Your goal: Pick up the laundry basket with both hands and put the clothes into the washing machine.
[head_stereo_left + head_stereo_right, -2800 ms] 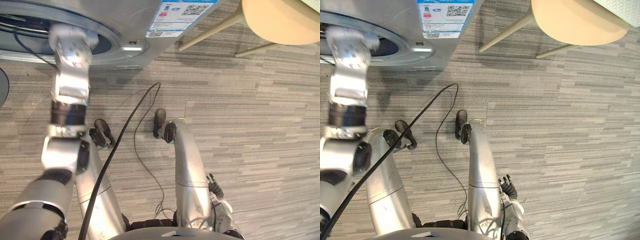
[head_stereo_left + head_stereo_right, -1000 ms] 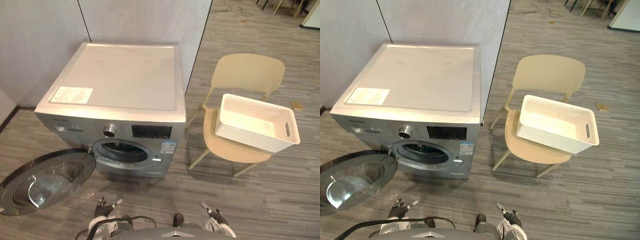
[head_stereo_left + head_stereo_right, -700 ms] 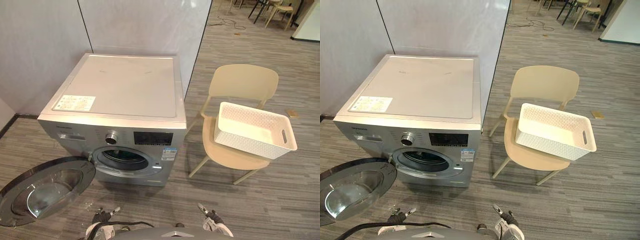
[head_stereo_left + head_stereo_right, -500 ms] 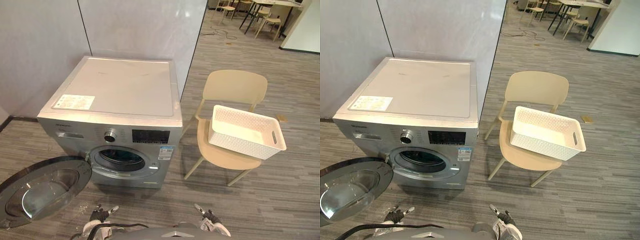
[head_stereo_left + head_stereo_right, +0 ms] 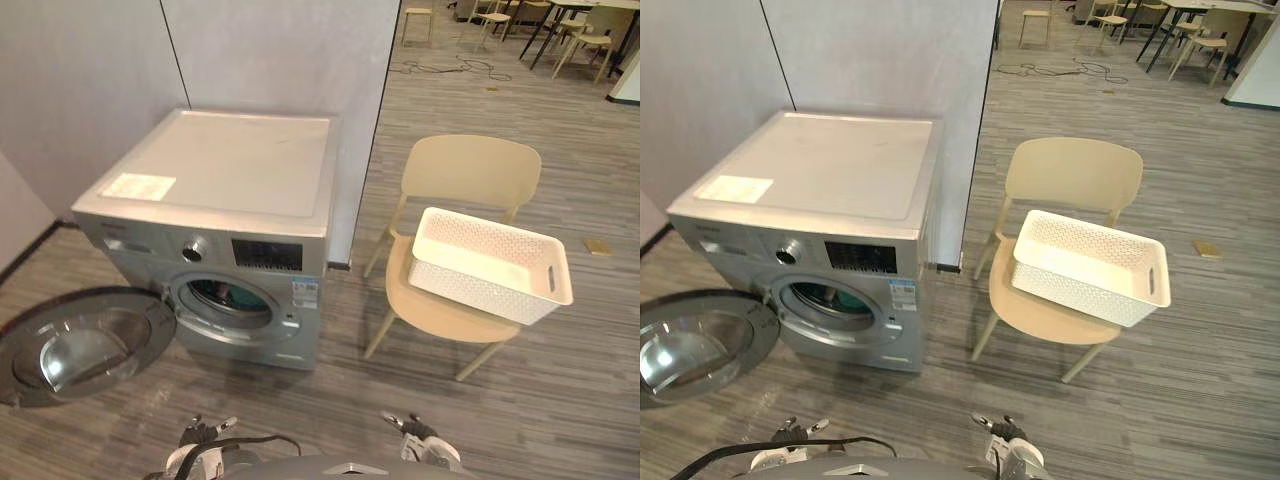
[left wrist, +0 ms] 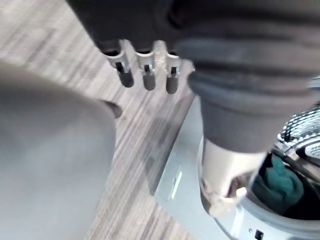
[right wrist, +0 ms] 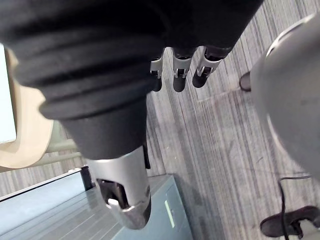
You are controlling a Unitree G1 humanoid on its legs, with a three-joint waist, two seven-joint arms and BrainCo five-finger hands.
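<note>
A white perforated laundry basket [image 5: 472, 294] rests on a beige chair [image 5: 470, 172] to the right of the silver washing machine [image 5: 230, 180]. The basket looks empty inside. The machine's round door [image 5: 75, 345] hangs open to the left. A teal cloth [image 5: 228, 295] lies in the drum and shows again as the teal cloth [image 6: 282, 182] in the left wrist view. My left hand [image 5: 205, 436] and right hand [image 5: 410, 432] hang low at the bottom edge, far from the basket. Both are open with nothing in them, their fingers [image 6: 145, 75] and fingers [image 7: 180, 75] relaxed.
A grey partition wall [image 5: 270, 50] stands behind the machine. Further chairs and a table [image 5: 570, 25] stand at the far back right, with a cable [image 5: 440, 68] on the floor there. A small tan object [image 5: 597, 246] lies right of the chair. Striped grey floor lies between me and the chair.
The camera has lifted from the floor to take in the machine and chair. My left arm, earlier stretched towards the drum, has come down to my side. The basket and chair stay put.
</note>
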